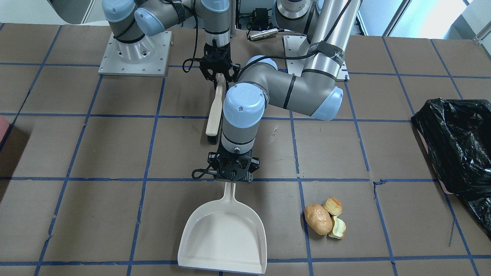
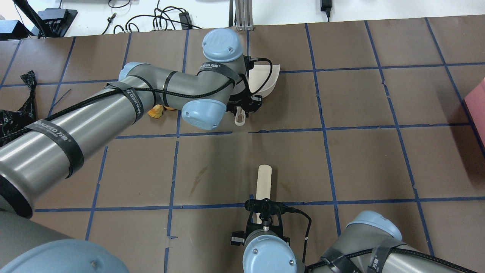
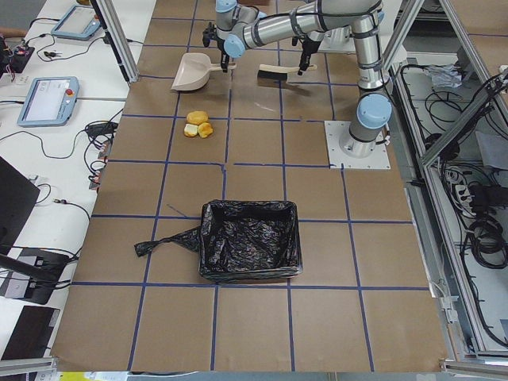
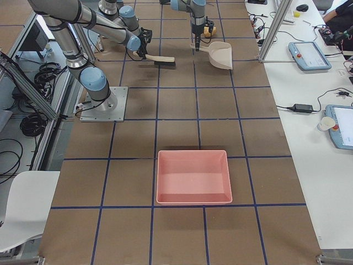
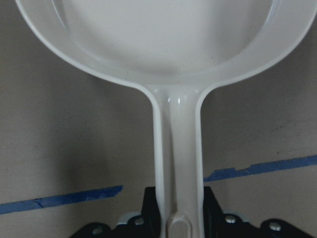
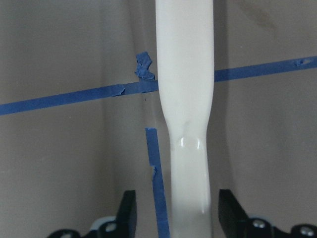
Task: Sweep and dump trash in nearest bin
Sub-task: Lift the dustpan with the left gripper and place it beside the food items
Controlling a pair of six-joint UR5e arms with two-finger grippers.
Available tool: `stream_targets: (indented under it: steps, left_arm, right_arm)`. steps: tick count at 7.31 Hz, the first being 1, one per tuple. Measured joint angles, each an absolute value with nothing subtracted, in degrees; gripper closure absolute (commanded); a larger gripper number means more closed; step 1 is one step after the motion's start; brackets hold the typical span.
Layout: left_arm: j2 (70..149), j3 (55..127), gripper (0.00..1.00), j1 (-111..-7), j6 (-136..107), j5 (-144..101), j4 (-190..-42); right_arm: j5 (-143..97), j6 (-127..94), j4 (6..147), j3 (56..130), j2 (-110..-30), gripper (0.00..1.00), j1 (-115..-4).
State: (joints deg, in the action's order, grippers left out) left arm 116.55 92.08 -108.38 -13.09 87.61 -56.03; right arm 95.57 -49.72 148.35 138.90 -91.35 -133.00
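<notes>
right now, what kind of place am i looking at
Probably a robotics lab work cell: two robot arms bolted to a table with a blue tape grid, teach pendants on the side bench, and an aluminium frame around it.

Your table (image 1: 115, 153) brightly, evenly lit from above, soft shadow beside the dustpan (image 5: 163, 59), sheen on the bin (image 1: 456, 138) liner, both wrist views slightly soft.

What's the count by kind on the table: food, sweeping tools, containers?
Food pieces: 3 (bread roll, bitten chunks)
Sweeping tools: 2 (dustpan, brush)
Containers: 2 (black-bagged bin, pink tub)
Total: 7
</notes>
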Motion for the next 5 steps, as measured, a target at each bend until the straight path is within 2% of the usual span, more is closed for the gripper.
stream_targets:
  steps: [1,3,5]
  left_arm:
    - [114.31,91.66,0.98,-105.96,-9.96,87.59,-58.40]
    - [108.68,91.87,0.98,-99.76,0.90,87.66,-64.43]
    - [104.04,93.55,0.98,-94.82,12.00,88.07,-68.66]
  right_arm:
    - [95.40,-49.61,148.31,139.34,-92.00,0.89,-132.96]
    - [95.02,-49.29,148.55,139.52,-92.41,0.90,-132.53]
    - [94.93,-47.87,147.54,136.70,-92.31,0.89,-131.64]
